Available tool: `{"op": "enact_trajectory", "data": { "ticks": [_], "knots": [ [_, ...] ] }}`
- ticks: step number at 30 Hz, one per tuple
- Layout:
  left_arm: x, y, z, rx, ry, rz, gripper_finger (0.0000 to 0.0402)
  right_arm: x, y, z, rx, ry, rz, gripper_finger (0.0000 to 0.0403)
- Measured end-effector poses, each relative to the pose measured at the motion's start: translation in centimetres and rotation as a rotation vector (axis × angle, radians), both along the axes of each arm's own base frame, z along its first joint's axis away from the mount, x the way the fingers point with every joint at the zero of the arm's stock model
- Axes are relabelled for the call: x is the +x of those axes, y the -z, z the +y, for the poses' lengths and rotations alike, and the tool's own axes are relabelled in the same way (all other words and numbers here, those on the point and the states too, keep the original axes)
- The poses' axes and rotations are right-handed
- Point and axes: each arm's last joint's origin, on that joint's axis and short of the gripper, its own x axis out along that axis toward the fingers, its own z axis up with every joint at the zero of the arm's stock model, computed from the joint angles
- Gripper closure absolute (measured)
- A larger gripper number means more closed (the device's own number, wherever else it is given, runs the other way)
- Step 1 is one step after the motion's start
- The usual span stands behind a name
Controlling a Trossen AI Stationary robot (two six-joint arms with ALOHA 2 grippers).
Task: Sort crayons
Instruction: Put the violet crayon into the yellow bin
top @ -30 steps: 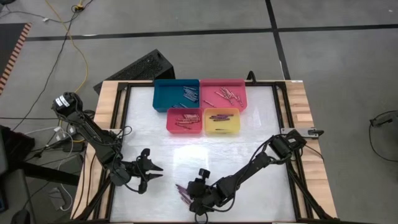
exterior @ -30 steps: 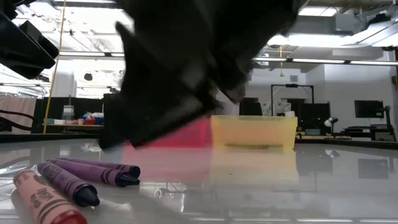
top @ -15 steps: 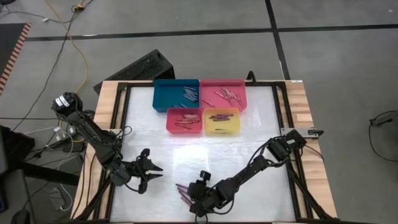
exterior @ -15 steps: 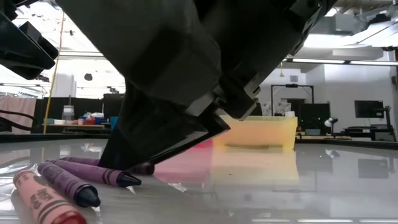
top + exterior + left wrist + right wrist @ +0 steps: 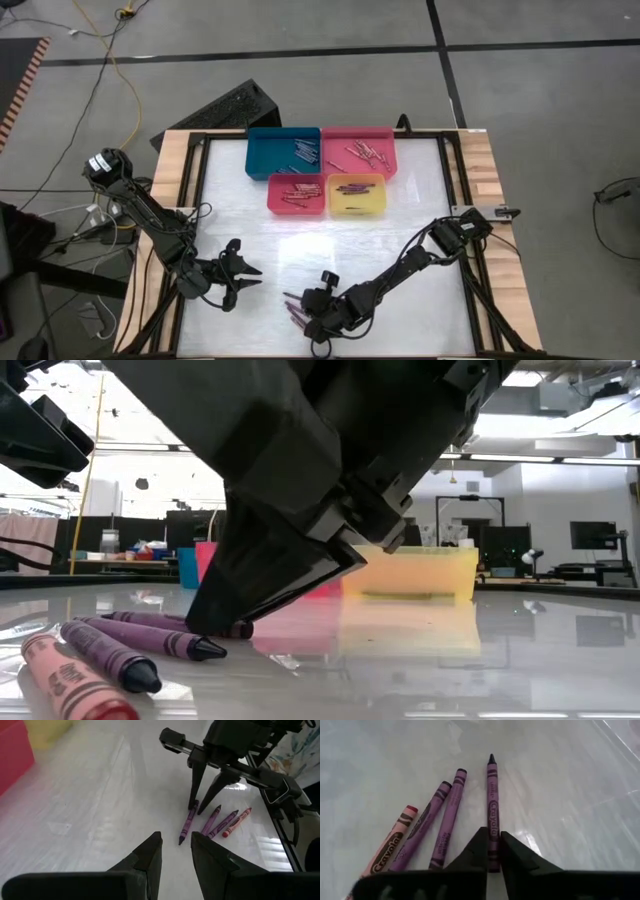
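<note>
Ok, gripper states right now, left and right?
Left gripper: open, holding nothing.
Right gripper: fingers closing around a purple crayon on the table; firm grip cannot be told.

Right arm reaches from right table edge, stretched low toward near centre. Right gripper (image 5: 493,851) tips at table surface, fingers (image 5: 194,795) pointing down, narrow gap between them, closing around crayon (image 5: 492,805). Left arm folded at near-left side, waiting. Left gripper (image 5: 176,845) above table, fingers parted by small gap, nothing between them.
</note>
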Motion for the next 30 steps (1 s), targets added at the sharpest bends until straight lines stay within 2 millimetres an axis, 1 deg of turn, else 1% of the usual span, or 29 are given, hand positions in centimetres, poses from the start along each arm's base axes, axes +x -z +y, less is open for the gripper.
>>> {"op": "enact_trajectory", "data": {
  "ticks": [8,11,14,16,19,24,27,30],
  "knots": [
    [0.0,0.0,0.0,0.000,0.000,0.000,0.0307,0.0,0.1,-0.5,0.021,0.041,0.012,0.0393],
    [0.0,0.0,0.0,-0.003,-0.003,-0.001,0.0307,0.1,0.0,-0.5,0.025,0.052,0.004,0.0398],
    [0.0,0.0,0.0,-0.008,-0.012,-0.004,0.0307,0.0,-0.6,-0.6,0.035,0.067,-0.009,0.0397],
    [0.0,0.0,0.0,-0.009,-0.013,-0.004,0.0307,-0.2,-1.2,-0.8,0.010,0.066,-0.010,0.0397],
    [0.0,0.0,0.0,-0.009,-0.013,-0.005,0.0307,-0.7,-2.4,-1.4,-0.059,0.067,-0.007,0.0397],
    [0.0,0.0,0.0,-0.008,-0.015,-0.006,0.0307,-2.2,-6.0,-2.9,-0.166,0.128,0.014,0.0397],
    [0.0,0.0,0.1,-0.003,-0.026,-0.010,0.0307,-3.4,-7.8,-4.2,-0.235,0.154,0.063,0.0397],
    [0.0,0.0,0.1,0.001,-0.036,-0.015,0.0307,-4.9,-10.1,-5.8,-0.307,0.180,0.112,0.0397]
  ]
}}
